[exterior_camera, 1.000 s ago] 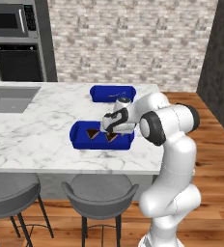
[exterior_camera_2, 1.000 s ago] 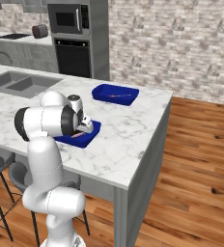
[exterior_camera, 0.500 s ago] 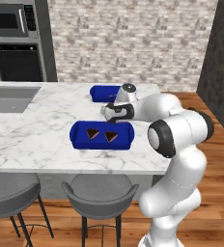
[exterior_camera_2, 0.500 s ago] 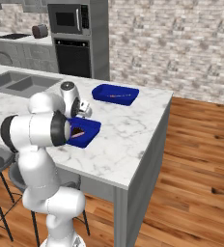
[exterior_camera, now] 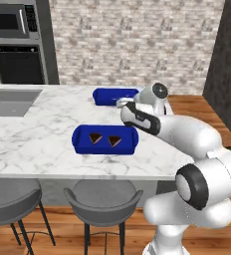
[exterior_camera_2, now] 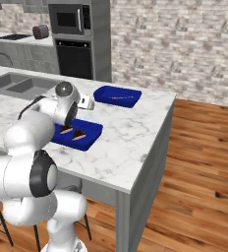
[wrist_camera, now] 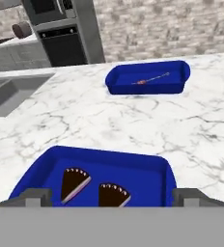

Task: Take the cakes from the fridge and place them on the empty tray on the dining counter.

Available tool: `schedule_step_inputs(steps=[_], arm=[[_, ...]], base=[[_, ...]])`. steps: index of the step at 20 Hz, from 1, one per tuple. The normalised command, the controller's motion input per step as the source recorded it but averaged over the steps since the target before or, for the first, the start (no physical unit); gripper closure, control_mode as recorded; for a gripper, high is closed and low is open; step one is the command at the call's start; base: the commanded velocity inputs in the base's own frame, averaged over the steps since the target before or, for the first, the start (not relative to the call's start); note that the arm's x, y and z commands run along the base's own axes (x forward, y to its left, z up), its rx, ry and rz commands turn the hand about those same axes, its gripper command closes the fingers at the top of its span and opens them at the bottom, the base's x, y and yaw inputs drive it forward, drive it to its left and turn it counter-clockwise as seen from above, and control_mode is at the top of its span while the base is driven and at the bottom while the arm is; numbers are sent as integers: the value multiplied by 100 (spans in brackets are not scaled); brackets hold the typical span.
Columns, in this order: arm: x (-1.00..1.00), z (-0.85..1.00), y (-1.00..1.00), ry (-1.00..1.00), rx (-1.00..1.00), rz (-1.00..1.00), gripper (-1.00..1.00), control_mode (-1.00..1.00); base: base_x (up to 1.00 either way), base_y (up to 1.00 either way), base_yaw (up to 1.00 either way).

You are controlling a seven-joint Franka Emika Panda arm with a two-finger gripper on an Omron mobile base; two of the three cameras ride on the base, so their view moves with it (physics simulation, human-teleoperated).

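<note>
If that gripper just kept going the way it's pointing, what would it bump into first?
Probably the near blue tray holding the two cakes, just ahead of the open gripper and below it. Depth is hard to judge; a flatter path might reach the marble counter instead.

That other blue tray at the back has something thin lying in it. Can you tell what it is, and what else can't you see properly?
- Far tray: the hand view shows a thin reddish sliver inside, too small to name.
- Near tray: in the right base view the robot's arm covers its left end.
- Cakes: the hand view's bottom edge cuts off their near sides.
- End effector: in the left base view the wrist hides its fingertips.
</note>
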Motion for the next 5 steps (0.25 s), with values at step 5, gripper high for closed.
schedule_step_inputs(steps=[5], arm=[[-100, 100, -37, -13, 8, 9, -100, -100]], base=[[0, 0, 0]])
